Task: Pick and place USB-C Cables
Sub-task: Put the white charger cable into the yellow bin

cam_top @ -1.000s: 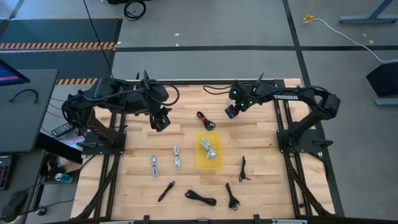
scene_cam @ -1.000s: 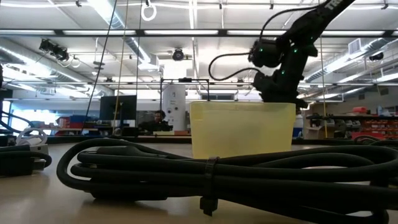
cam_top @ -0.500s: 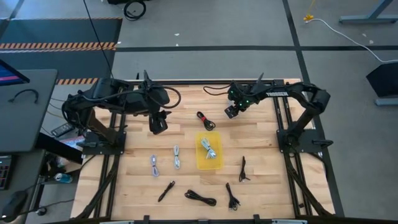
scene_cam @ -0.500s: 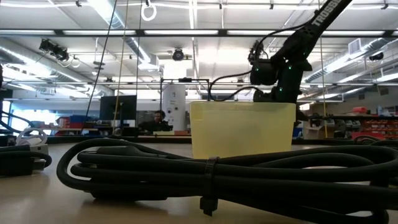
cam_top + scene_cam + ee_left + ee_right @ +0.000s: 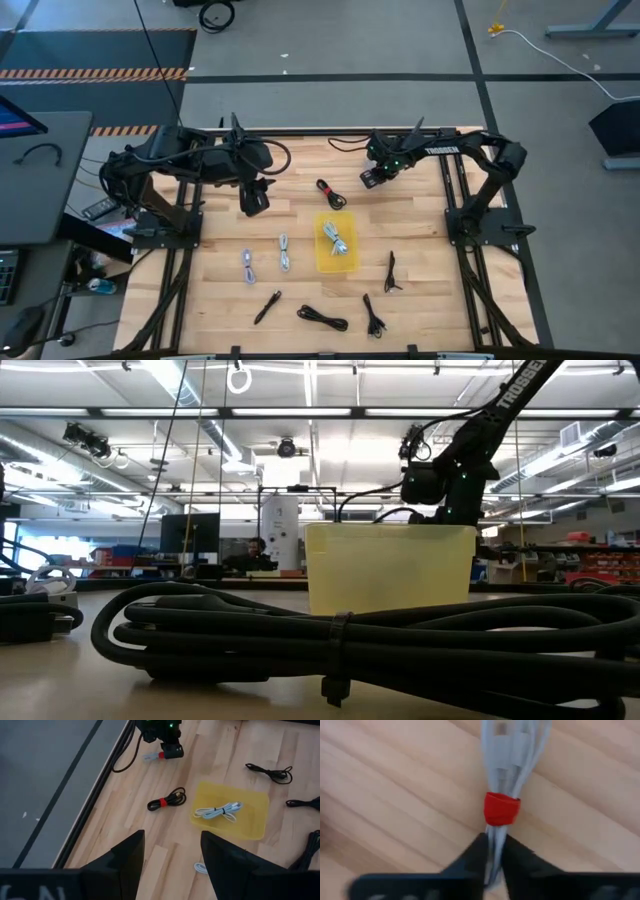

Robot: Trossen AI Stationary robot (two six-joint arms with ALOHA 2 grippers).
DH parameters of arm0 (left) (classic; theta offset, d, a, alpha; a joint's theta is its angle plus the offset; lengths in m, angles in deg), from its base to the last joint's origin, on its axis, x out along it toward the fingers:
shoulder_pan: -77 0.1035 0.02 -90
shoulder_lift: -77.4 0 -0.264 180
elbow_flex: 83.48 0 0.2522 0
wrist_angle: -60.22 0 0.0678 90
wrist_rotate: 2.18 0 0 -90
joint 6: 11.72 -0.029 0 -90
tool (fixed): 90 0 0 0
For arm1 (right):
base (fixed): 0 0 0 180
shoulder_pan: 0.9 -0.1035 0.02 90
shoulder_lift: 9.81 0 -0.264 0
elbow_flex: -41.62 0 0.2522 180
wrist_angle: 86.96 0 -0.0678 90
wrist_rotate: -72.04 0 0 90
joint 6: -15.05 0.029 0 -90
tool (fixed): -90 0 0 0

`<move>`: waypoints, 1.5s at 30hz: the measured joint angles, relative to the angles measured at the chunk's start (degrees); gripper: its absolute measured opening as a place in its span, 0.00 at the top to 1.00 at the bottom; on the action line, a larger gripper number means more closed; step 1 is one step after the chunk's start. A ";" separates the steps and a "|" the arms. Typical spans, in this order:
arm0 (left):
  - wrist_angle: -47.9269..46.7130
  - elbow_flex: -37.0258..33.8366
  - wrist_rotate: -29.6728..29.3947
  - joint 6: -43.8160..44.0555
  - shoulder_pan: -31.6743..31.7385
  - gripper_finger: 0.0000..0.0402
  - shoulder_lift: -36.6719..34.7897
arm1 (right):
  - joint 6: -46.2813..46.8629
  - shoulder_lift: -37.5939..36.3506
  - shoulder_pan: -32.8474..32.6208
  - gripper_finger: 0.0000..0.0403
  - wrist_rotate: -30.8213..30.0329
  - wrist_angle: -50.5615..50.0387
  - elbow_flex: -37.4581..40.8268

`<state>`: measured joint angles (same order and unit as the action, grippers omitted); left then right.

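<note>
Tabletop (image 5: 420, 230): right fingers (image 5: 492, 857) pinching grey cable (image 5: 512, 750).

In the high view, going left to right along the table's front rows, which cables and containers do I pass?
Light grey cable → black cable → second light grey cable → coiled black cable → yellow tray → black cable bundle → upright black cable.
</note>
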<state>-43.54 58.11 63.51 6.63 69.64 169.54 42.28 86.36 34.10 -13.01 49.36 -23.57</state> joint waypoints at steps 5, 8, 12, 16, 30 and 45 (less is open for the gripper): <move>-0.02 0.00 0.00 -1.38 0.00 0.50 0.00 | 0.25 -0.62 0.00 0.97 3.47 -0.70 0.09; -0.02 0.00 -0.01 -1.79 0.00 0.50 0.00 | 2.16 -3.34 -1.05 0.98 7.13 -0.99 0.17; -0.02 0.00 -0.01 -3.80 0.00 0.50 0.00 | 5.57 -10.46 -4.61 0.98 8.45 -0.98 0.14; -0.02 0.00 -0.02 -5.50 0.00 0.50 0.00 | 12.15 -20.58 -10.30 0.98 6.59 -0.81 0.09; -0.02 0.00 -0.02 -5.57 0.04 0.50 0.00 | 38.49 -31.26 -39.56 0.98 -17.92 9.70 0.05; -0.02 0.00 -0.04 -5.56 0.04 0.50 0.00 | 53.95 -13.27 -48.21 0.98 -19.72 10.96 -6.31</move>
<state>-43.56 58.11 63.46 1.07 69.69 169.54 96.24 73.09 -14.10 -32.73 60.32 -29.87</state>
